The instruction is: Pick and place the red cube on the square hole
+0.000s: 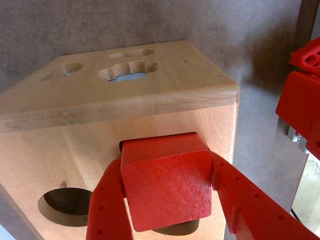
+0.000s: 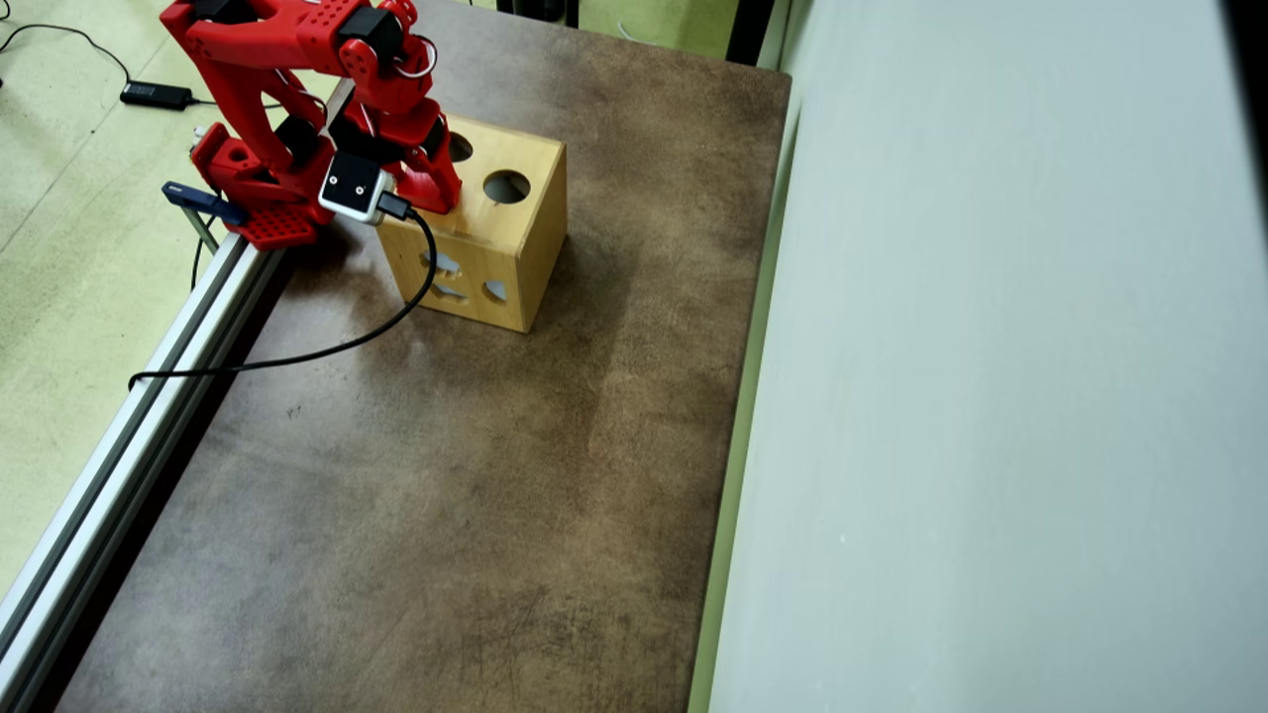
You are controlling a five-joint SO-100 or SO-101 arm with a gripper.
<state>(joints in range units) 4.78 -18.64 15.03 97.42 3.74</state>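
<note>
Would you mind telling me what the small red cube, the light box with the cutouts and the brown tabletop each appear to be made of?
The small red cube looks like painted wood: its faces show a fine line texture. The light box with the cutouts looks like unpainted, smooth-sanded wood, with visible grain and rounded edges. The brown tabletop looks like a dull mottled laminate or board; which one is unclear.

In the wrist view the red cube (image 1: pixel 167 185) hides nearly all the square hole (image 1: pixel 121 145).

Mottled brown bench (image 2: pixel 446 495), wooden box (image 2: pixel 520 253) sitting near its far-left corner, black cable (image 2: pixel 297 356) trailing across.
</note>
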